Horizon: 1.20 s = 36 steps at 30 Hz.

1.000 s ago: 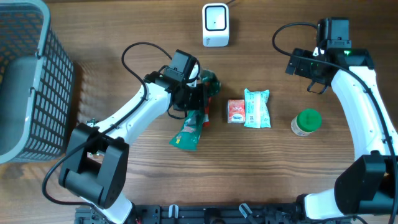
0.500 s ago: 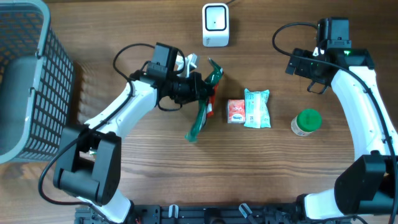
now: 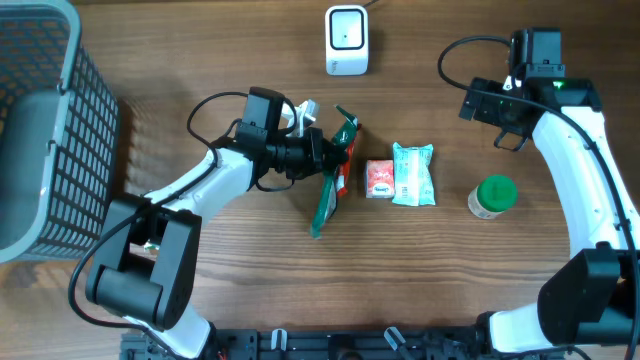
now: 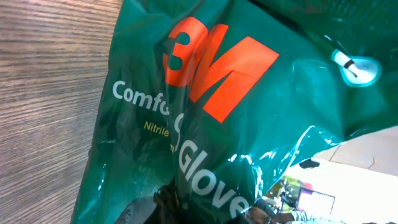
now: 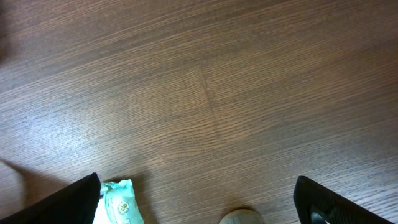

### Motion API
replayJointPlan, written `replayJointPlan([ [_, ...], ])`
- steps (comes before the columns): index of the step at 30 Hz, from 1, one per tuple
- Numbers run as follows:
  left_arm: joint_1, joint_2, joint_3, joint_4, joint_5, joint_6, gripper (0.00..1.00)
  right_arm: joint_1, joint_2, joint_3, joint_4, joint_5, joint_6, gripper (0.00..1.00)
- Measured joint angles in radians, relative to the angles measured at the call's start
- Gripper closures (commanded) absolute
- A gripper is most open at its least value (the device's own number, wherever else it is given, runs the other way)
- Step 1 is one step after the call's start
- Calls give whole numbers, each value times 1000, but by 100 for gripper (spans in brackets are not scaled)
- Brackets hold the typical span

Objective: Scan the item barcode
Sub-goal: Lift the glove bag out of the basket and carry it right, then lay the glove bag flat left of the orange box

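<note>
While glove pack (image 3: 325,200) is clamped in left gripper (image 3: 330,155), jaws closed on its upper end, pack is seen edge-on from overhead, tilted, lower end toward near table edge. Lower tip possibly touching table (image 3: 250,290); not clear. Pack sits well apart from scanner (image 3: 347,40), just beside red pack (image 3: 378,179). Left wrist view is filled by green film with 3M print. Right gripper (image 5: 196,193) is spread wide, nothing held, over bare wood near jar (image 3: 492,196).

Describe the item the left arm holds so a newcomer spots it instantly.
Start at the white scanner, top centre overhead. Just below it, the left gripper grips a dark green glove packet. Unlike the flat orange packet and mint pack beside it, it hangs edge-on.
</note>
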Motion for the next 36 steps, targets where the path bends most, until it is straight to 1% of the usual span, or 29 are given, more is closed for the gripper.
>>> replayJointPlan([
  [1, 0, 0, 0, -2, -12, -2, 82, 0, 0, 0, 0, 0, 0, 0],
  [3, 0, 0, 0, -15, -41, -2, 75, 0, 0, 0, 0, 0, 0, 0],
  [4, 0, 0, 0, -26, -66, -4, 70, 0, 0, 0, 0, 0, 0, 0],
  [5, 0, 0, -1, -36, -93, -9, 61, 0, 0, 0, 0, 0, 0, 0],
  [9, 2, 0, -1, -45, -173, -11, 49, 0, 0, 0, 0, 0, 0, 0],
  [10, 4, 0, -1, -46, -185, -10, 37, 0, 0, 0, 0, 0, 0, 0],
  [13, 18, 0, -1, -46, -212, 5, 7, 0, 0, 0, 0, 0, 0, 0],
  [14, 24, 0, -2, -46, -220, 5, 0, 0, 0, 0, 0, 0, 0, 0],
  [17, 41, -6, -2, -56, -233, 16, 0, 0, 0, 0, 0, 0, 0, 0],
  [20, 64, -69, -1, -125, -298, 38, 0, 0, 0, 0, 1, 0, 0, 1],
  [28, 74, -359, 16, -332, -595, 94, 0, 0, 0, 0, 0, 0, 0, 0],
  [33, 74, -389, 23, -472, -731, 102, 0, 0, 0, 0, 0, 0, 0, 0],
  [36, 74, -385, 23, -523, -787, 145, 0, 0, 0, 0, 0, 0, 0, 0],
])
